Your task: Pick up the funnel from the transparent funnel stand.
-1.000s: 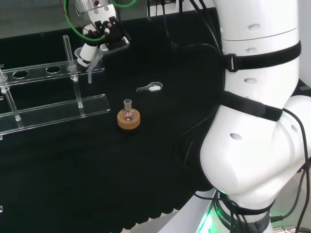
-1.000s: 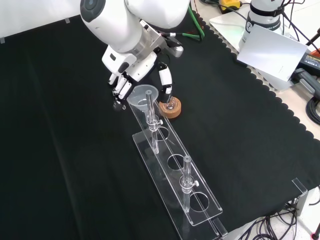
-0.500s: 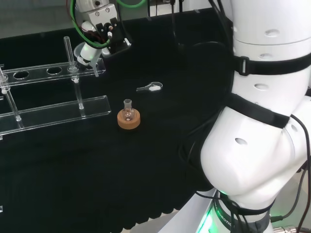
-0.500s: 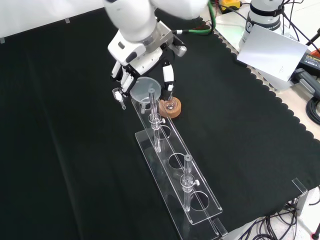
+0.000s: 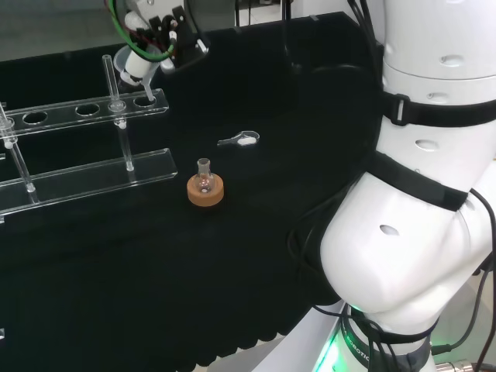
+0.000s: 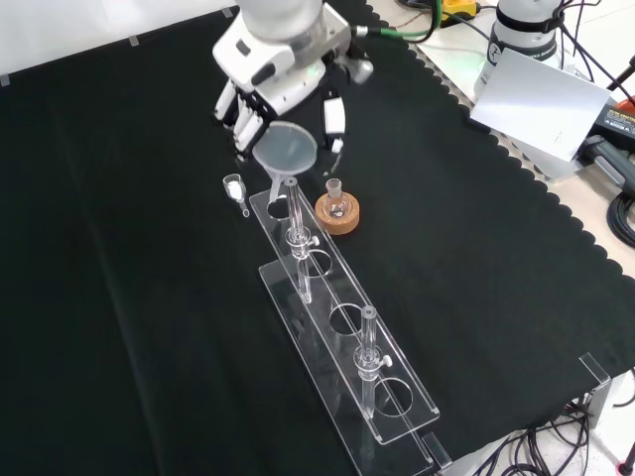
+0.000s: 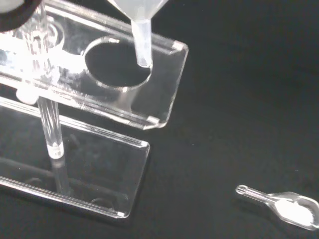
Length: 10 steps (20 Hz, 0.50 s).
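Since the earlier pictures, the hand (image 6: 273,94) has risen and carried the funnel (image 6: 286,151) upward with it: the stem, previously seated down through the end hole of the transparent funnel stand (image 6: 397,372), now hangs with its tip just above that hole. In the front view, from left to right, a small clear spoon (image 6: 236,188) holding white powder lies on the black cloth (image 6: 119,297) just beside the stand's end; next comes the funnel, its cone held by curled fingers at its left edge and the digit (image 6: 333,117) on its right standing apart from it; then a small flask (image 6: 335,193) stands upright on a cork ring (image 6: 337,214) near the stand. The wrist view confirms that the stem tip (image 7: 143,62) sits over the rim of the end hole (image 7: 117,64), apart from the acrylic or at most very close to it; contact there cannot be ruled out. The head view places the hand (image 5: 147,46) above the upper plate (image 5: 85,108) at its right end. Judged from these views, the lift-out step is nearly complete. The next move calls for further vertical travel until the stem clears the plate entirely, with the funnel kept upright, so that the tip does not catch the hole's edge or the upright rod (image 6: 296,213) beside it.
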Each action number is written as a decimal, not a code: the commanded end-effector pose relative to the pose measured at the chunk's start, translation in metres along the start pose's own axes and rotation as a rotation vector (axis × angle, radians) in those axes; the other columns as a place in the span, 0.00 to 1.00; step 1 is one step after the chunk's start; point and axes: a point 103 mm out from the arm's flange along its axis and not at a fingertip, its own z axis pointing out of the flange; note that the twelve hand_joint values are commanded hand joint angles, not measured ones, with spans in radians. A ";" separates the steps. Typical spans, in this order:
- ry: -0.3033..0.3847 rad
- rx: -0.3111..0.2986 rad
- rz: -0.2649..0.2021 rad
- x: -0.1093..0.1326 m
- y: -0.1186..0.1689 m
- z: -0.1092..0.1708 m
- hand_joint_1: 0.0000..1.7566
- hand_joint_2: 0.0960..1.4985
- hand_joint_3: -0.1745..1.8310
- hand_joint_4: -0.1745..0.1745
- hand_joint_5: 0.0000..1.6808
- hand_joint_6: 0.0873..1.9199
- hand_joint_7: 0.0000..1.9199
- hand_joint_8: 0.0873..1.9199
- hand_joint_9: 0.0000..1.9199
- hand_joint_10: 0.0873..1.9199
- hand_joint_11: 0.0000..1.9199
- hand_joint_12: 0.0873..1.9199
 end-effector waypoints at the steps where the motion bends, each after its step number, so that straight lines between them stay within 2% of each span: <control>1: -0.031 0.029 0.024 -0.021 -0.037 -0.029 0.44 0.43 0.37 0.36 0.45 0.45 0.50 0.50 0.65 0.38 0.31 0.63; 7: 0.010 0.001 0.091 -0.033 -0.081 -0.033 0.43 0.43 0.37 0.36 0.44 0.46 0.50 0.50 0.65 0.39 0.30 0.64; 10: 0.030 0.015 0.118 -0.034 -0.101 -0.025 0.43 0.43 0.37 0.35 0.44 0.46 0.50 0.50 0.65 0.39 0.30 0.64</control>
